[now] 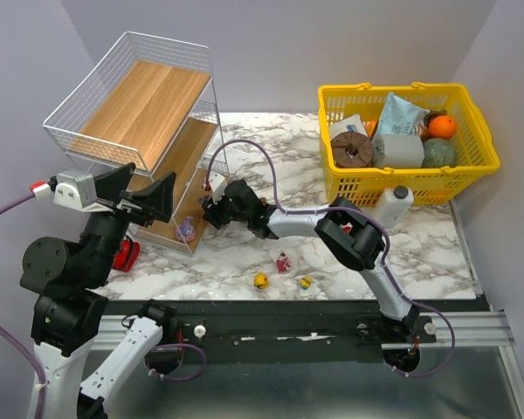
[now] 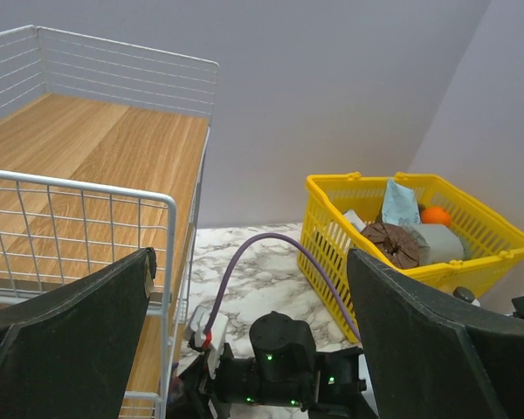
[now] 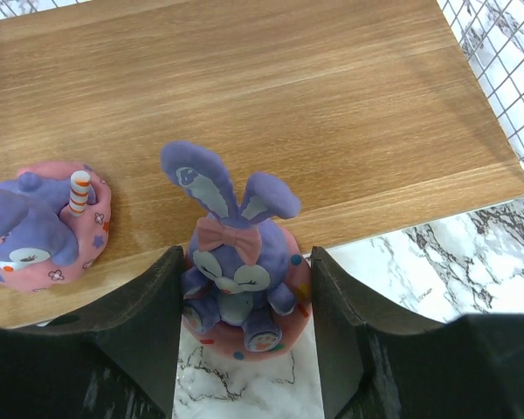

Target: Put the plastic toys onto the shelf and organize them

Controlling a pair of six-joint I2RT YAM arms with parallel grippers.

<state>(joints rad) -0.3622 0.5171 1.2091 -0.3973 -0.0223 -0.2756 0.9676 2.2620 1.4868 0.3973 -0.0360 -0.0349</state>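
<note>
Right gripper [image 3: 244, 284] pinches a purple bunny [image 3: 237, 249] at a shelf [image 3: 314, 105] board's edge; left gripper [image 2: 249, 262] spread wide, empty

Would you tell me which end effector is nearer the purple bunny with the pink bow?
Right: the right end effector clasps the purple bunny. The left end effector hangs open higher up, beside the rack.

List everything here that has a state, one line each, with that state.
left hand, open, empty, raised beside the shelf.
right hand, shut on the purple bunny.
purple bunny, upright, at the wooden board's front edge.
second bunny, loose on the board.
two ducks, loose on the table, not yet shelved.
yellow basket, full of groceries.
</note>
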